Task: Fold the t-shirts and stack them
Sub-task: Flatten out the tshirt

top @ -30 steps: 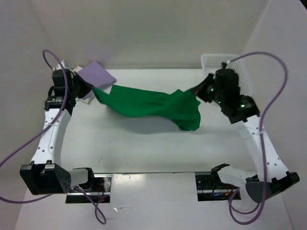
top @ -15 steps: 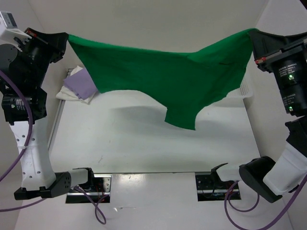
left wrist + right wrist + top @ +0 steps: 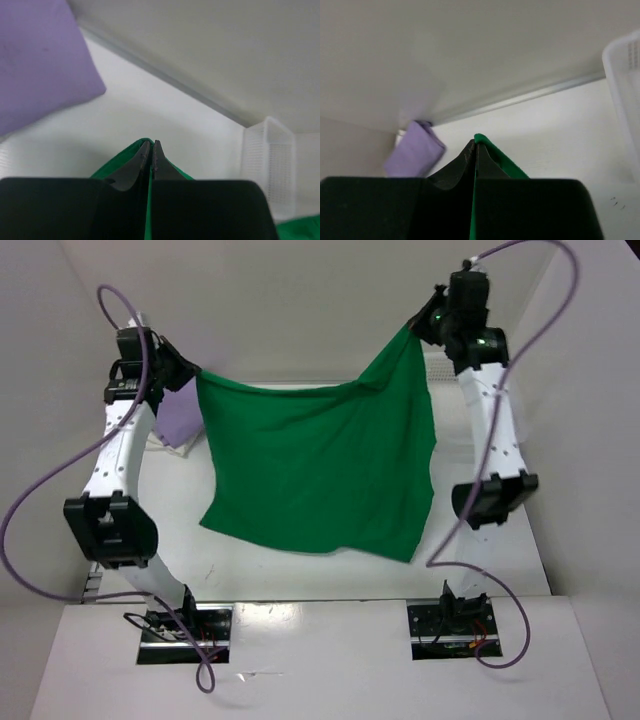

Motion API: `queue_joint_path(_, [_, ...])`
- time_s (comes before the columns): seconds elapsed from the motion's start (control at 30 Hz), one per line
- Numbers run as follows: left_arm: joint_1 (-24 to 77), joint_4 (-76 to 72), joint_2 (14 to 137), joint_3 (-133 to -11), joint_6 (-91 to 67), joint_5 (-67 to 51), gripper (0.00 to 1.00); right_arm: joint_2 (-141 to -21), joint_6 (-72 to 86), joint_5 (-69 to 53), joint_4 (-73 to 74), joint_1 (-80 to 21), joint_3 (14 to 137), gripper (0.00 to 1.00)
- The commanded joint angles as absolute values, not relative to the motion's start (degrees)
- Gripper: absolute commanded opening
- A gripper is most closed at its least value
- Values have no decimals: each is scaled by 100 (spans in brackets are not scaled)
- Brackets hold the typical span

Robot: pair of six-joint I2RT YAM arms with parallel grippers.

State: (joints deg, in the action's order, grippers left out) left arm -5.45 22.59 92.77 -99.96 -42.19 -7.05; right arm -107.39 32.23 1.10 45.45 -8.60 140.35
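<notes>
Overhead, the green t-shirt (image 3: 320,470) hung in the air as a spread sheet between two raised robot arms, above the far half of the white table (image 3: 300,575). It hid the table surface behind it. Its neck and sleeves could not be made out, so which end was the collar was unclear. Whether the lower edge touched the table could not be told.

The left gripper (image 3: 190,372) was clamped on the shirt's upper left corner, and the right gripper (image 3: 418,322) on its upper right corner. Each wrist camera showed only a thin sliver of green pinched between closed black fingers (image 3: 159,160).

The held top edge ran left to right, sagging in the middle and higher at the right. The cloth fell toward the near side, about as deep as it was wide.

A folded lilac t-shirt (image 3: 178,418) lay at the far left, partly behind the left arm. The white lattice basket (image 3: 272,165) stood at the far right, partly behind the right arm.
</notes>
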Motion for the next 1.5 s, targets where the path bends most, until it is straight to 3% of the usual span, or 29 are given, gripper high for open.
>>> queue_joint_path(0.0, [-580, 1854, 9866, -10396, -4140, -642, 0, -11512, 3137, -185, 4491, -668, 15297, 0])
queue_joint_path(0.2, [-755, 2048, 10696, -12108, -4368, -869, 0, -11866, 3752, -387, 3754, -483, 16127, 0])
queue_joint_path(0.43, [-1107, 1741, 10477, -12744, -4597, -1046, 0, -11171, 4139, -684, 3094, -361, 16242, 0])
queue_joint_path(0.53, [-1160, 1688, 10424, -12797, -4597, -1046, 0, -10890, 4140, -747, 3277, -360, 15709, 0])
queue_joint_path(0.6, [-1160, 1530, 10362, -12317, -4597, -1116, 0, -10697, 4061, -800, 3349, -360, 15173, 0])
queue_joint_path(0.7, [-1160, 1188, 10003, -11447, -4536, -1169, 0, -9873, 3911, -800, 2990, -360, 13058, 0])
queue_joint_path(0.73, [-1160, 1108, 9741, -10773, -4535, -1117, 0, -9270, 3911, -687, 2779, -360, 11747, 0])
queue_joint_path(1.0, [-976, 712, 8317, -7439, -4131, -748, 0, -7191, 3691, -404, 2610, -360, 6669, 0])
queue_joint_path(1.23, [-976, 1396, 7419, -5092, -3947, -326, 0, -6022, 3998, -605, 3758, -360, 4993, 0])
queue_joint_path(1.47, [-976, 2538, 6733, -4606, -3894, -483, 0, -4985, 4175, -940, 5533, -552, 4947, 0])
